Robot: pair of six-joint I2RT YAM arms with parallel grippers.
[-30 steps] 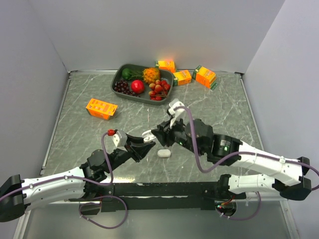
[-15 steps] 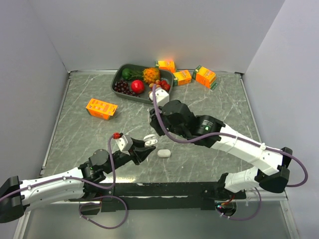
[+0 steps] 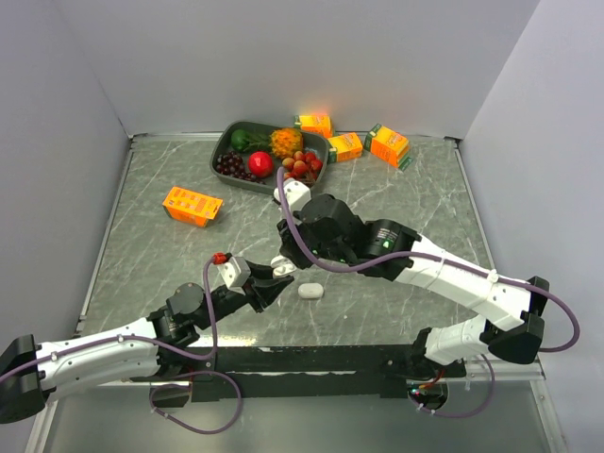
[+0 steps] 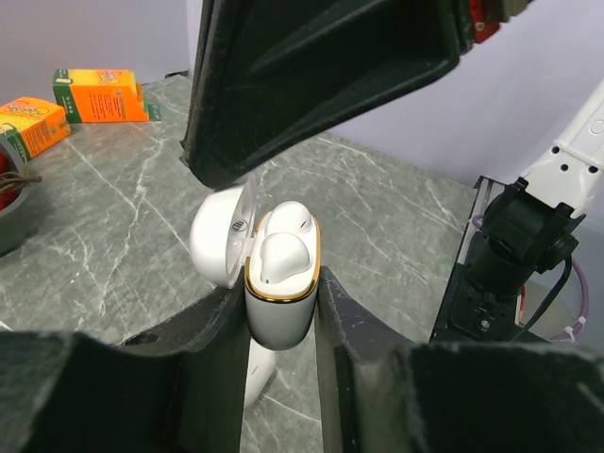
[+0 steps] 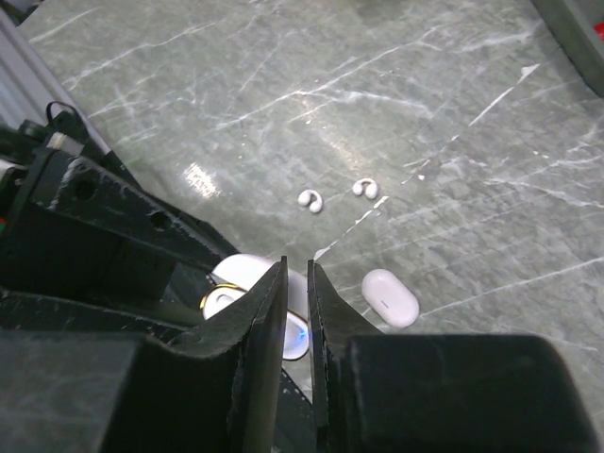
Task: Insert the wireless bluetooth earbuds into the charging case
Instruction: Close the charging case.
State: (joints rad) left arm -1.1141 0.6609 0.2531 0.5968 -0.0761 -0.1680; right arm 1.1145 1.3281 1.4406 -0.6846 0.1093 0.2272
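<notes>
- Grey counter: our right gripper, nearly pressed together, has swung above the charging case.
- Our left gripper pinches it open; we judge seating underway.

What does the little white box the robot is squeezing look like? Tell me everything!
The charging case is a small, glossy white plastic box with a gold rim around its mouth. Its round lid is flipped open to one side on a hinge. Two white earbuds lie on the counter. It stands upright, squeezed between the black fingers of the left gripper, which touch both its sides.
</notes>
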